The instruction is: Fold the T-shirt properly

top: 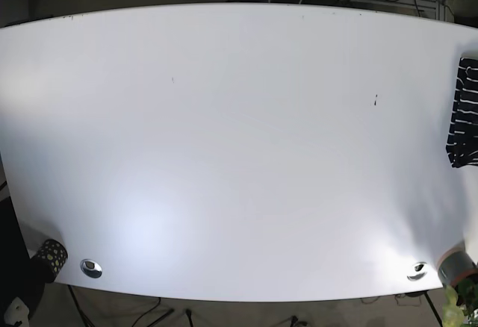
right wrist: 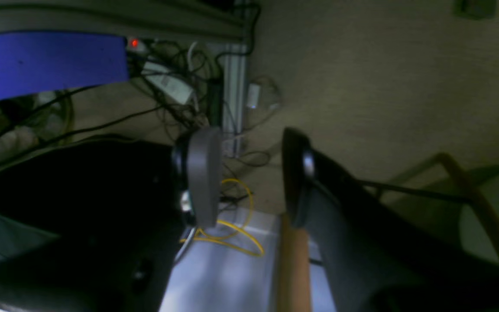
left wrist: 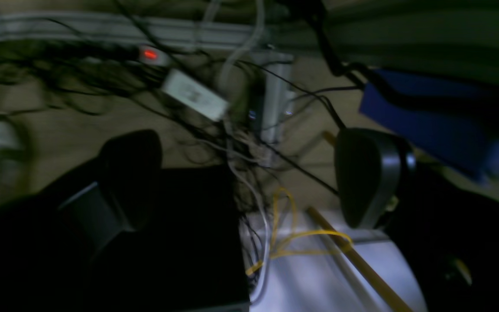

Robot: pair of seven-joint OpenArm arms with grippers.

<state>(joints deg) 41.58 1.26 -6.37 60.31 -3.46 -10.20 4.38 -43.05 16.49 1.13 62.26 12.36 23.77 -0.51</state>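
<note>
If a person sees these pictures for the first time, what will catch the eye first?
In the base view, a wide white table fills the frame, with a black-and-white striped T-shirt folded small at its right edge. Both wrist views look past the table to a floor tangle of cables, with the left gripper and right gripper open and holding nothing.

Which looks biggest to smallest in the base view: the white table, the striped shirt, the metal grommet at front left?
1. white table
2. striped shirt, partly cut off by the frame edge
3. metal grommet
</note>
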